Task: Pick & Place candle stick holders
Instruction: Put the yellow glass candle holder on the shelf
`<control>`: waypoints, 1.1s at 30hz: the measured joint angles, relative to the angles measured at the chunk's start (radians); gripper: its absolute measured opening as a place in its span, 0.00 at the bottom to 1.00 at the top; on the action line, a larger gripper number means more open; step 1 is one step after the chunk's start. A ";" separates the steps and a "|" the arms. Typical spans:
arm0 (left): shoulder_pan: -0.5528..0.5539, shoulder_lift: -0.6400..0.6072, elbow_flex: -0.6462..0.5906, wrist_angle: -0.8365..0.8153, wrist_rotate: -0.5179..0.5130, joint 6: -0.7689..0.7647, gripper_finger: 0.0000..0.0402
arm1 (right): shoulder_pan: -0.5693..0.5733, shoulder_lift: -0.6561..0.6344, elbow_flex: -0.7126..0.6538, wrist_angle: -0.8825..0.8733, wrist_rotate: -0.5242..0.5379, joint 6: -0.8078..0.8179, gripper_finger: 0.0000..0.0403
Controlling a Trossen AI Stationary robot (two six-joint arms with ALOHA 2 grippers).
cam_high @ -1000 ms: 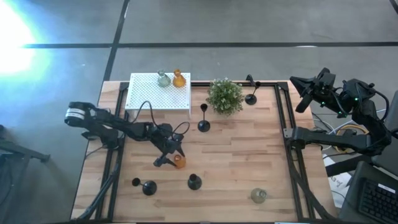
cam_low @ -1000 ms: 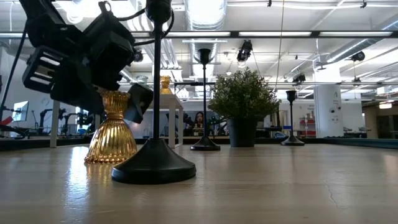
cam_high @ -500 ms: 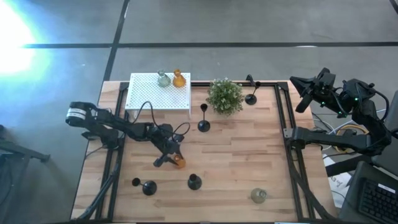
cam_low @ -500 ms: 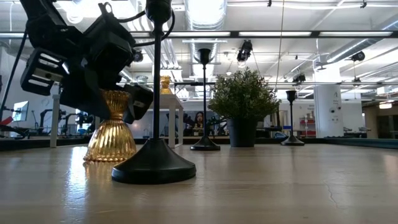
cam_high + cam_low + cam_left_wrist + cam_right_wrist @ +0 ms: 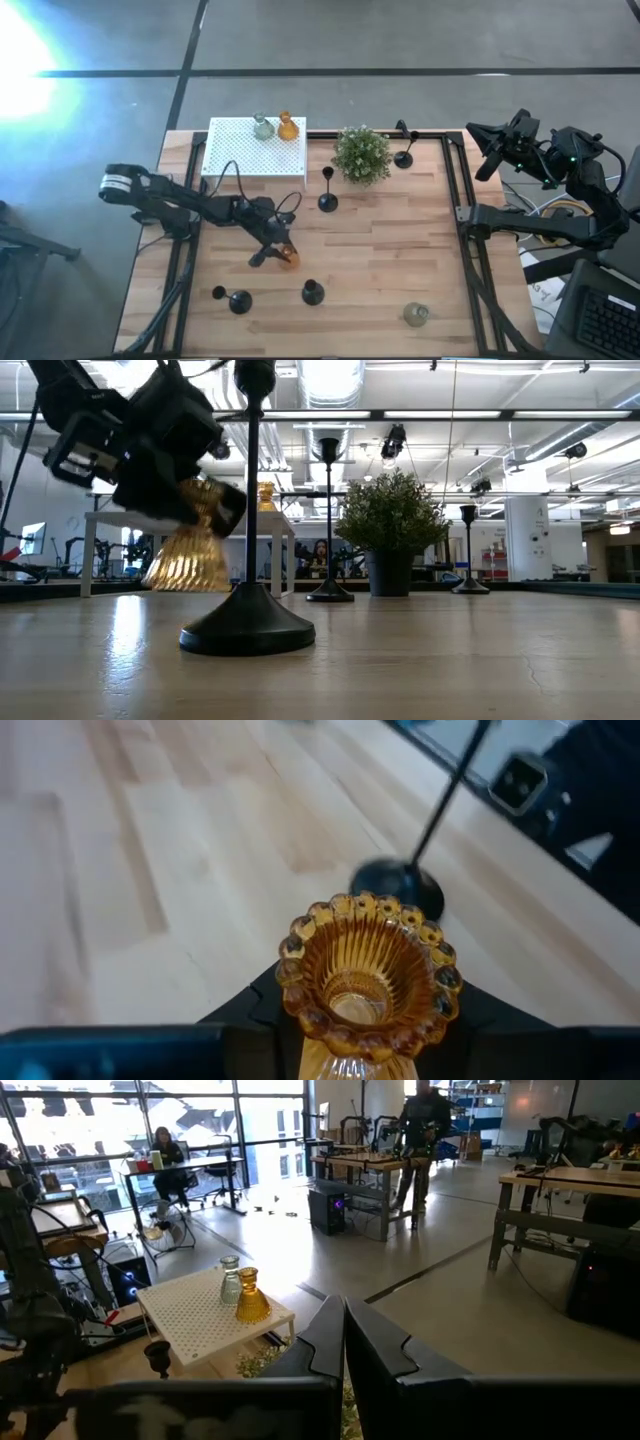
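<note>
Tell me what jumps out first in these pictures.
The left gripper, near the table's front left, is shut on the amber glass holder, which hangs tilted, clear of the wood. Right in front of the low camera stands a tall black holder. At the back, the white perforated box carries a clear and an amber holder beside the green plant; the right gripper waits off the table's right edge.

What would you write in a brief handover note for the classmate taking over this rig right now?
Left gripper: shut on the amber glass holder, lifted off the table and tilted.
Right gripper: shut, parked off the table's right edge.
Done: a clear holder and an amber holder stand on the white perforated box.
Left: four black holders and a clear glass one on the wooden table.
</note>
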 joint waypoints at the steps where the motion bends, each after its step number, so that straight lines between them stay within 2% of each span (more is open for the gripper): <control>1: 0.000 -0.023 0.002 -0.004 -0.016 -0.005 0.33 | 0.000 0.000 0.000 0.000 0.000 0.000 0.02; 4: 0.001 -0.110 0.007 -0.014 -0.085 -0.033 0.33 | 0.000 0.000 0.000 0.000 0.000 0.000 0.02; 6: 0.002 -0.176 0.013 -0.049 -0.172 -0.082 0.33 | 0.000 0.000 0.000 0.000 0.000 0.000 0.02; 16: 0.011 -0.492 0.065 -0.388 -0.718 -0.189 0.33 | 0.000 0.000 0.000 0.000 0.000 0.000 0.02; 19: 0.029 -0.550 0.072 -0.466 -0.834 -0.258 0.33 | 0.000 0.000 0.000 0.000 0.000 0.000 0.02; 22: 0.051 -0.591 0.080 -0.509 -0.897 -0.338 0.33 | 0.000 0.000 0.000 0.000 0.000 0.000 0.02; 28: 0.102 -0.624 0.123 -0.565 -0.958 -0.428 0.33 | 0.000 0.000 0.000 0.000 0.000 0.000 0.02; 33: 0.177 -0.610 0.225 -0.741 -0.987 -0.504 0.33 | 0.000 0.000 0.000 0.000 0.000 0.000 0.02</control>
